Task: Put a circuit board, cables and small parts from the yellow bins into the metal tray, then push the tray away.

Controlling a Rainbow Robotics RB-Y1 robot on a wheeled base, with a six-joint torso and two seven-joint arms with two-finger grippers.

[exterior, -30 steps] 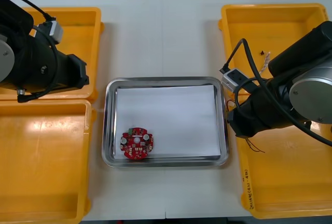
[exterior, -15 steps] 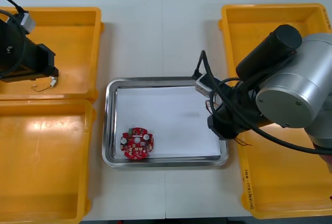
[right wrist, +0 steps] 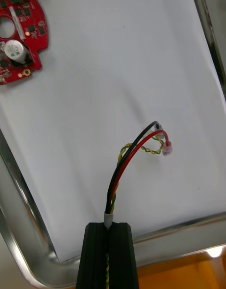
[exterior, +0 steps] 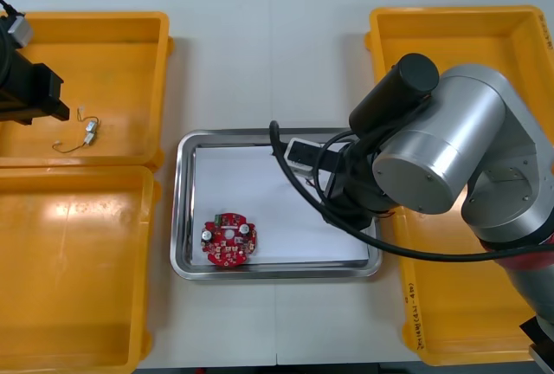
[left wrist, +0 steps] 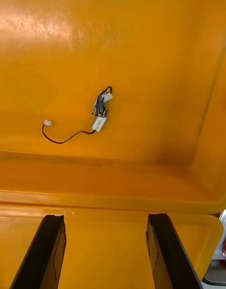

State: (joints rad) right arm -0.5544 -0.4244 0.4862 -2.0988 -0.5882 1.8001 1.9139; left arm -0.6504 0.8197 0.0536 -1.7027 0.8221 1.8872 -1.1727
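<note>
Now the right hand [right wrist: 109, 228], pinching a red and yellow cable [right wrist: 120, 171], has reached the metal tray [exterior: 177, 209]; release should come next. Left hand [left wrist: 106, 218] idles, spread.

Right jaws pinch cable [right wrist: 118, 176] over white-lined tray [right wrist: 23, 223]; red circuit board [right wrist: 33, 39] beyond.

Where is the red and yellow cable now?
In the right wrist view, the red and yellow cable is clamped in the right gripper's jaws over the shiny metal tray's white inside, apart from the round red circuit board.

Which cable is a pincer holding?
The red and yellow cable, in the right pincer above the tray; the black cable lies in a left bin.
</note>
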